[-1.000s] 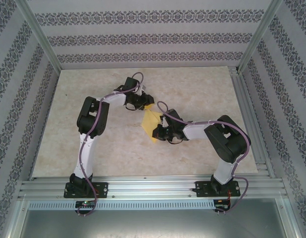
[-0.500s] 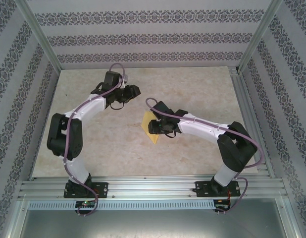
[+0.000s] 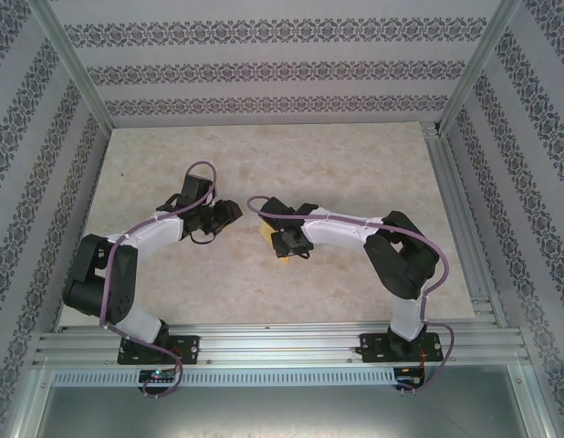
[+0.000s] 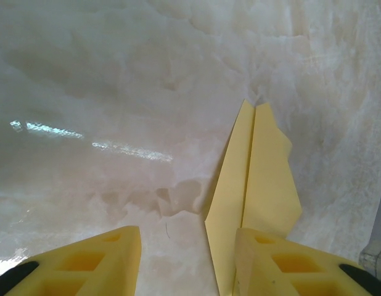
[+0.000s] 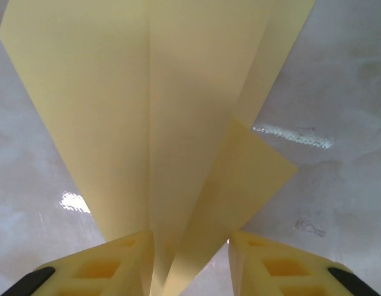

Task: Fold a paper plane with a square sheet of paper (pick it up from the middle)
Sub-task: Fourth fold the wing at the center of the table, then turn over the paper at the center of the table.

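Note:
The square sheet of paper is folded into a narrow, creased pale-yellow dart, the paper plane (image 3: 284,259), lying near the middle of the table. My right gripper (image 3: 289,245) hovers right over it and hides most of it. In the right wrist view the paper plane (image 5: 178,123) tapers down between the open jaws of my right gripper (image 5: 192,265). One flap stands up, and a sliver of table shows beside the right finger. My left gripper (image 3: 227,213) is to the left. The left gripper (image 4: 187,262) is open, its right finger (image 4: 289,262) at the edge of the paper plane (image 4: 264,166).
The pale marble-patterned tabletop (image 3: 373,155) stretches bare behind and to both sides. An aluminium rail (image 3: 282,342) carries both arm bases at the near edge. Patterned walls and metal posts (image 3: 474,64) close in the sides and back.
My left arm has swung back toward the near left, raising its gripper beside the paper. My right gripper went from shut to open and shifted slightly left over the paper.

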### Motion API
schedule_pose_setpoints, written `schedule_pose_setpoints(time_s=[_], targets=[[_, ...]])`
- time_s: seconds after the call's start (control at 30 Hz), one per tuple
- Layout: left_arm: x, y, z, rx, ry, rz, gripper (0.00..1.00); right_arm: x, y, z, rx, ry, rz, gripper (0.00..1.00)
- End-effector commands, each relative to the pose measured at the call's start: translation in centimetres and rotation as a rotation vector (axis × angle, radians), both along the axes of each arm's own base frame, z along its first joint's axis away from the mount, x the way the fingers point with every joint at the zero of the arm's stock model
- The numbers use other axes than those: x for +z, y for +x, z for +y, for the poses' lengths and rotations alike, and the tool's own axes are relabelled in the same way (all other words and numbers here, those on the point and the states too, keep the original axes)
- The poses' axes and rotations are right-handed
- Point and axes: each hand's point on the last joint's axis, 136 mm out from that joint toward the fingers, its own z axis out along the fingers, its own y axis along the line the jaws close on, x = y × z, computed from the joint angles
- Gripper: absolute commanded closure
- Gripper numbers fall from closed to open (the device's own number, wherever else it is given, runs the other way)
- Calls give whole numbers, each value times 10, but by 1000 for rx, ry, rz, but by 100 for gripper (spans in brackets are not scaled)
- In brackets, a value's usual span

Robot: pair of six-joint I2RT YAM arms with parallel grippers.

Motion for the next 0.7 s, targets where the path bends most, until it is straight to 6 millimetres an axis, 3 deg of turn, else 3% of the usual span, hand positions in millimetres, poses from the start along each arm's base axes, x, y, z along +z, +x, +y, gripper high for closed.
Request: schedule_pose_setpoints(time_s=[0.0,0.1,0.4,0.47,0.67], targets=[[11,4,1,12,-33,-48,54,2,7,14,-2,33,-11,65],[8,0,0,8,-33,-40,54,-1,4,17,6,47,1,75],[0,-12,-1,-9,-44,-18,54,-4,3,27,23,79,22,87],[-3,-15,0,-11,-45,-9,54,-3,2,28,24,86,22,96],[-11,-28,-5,-29,-81,13,53,13,5,30,14,141,0,100]])
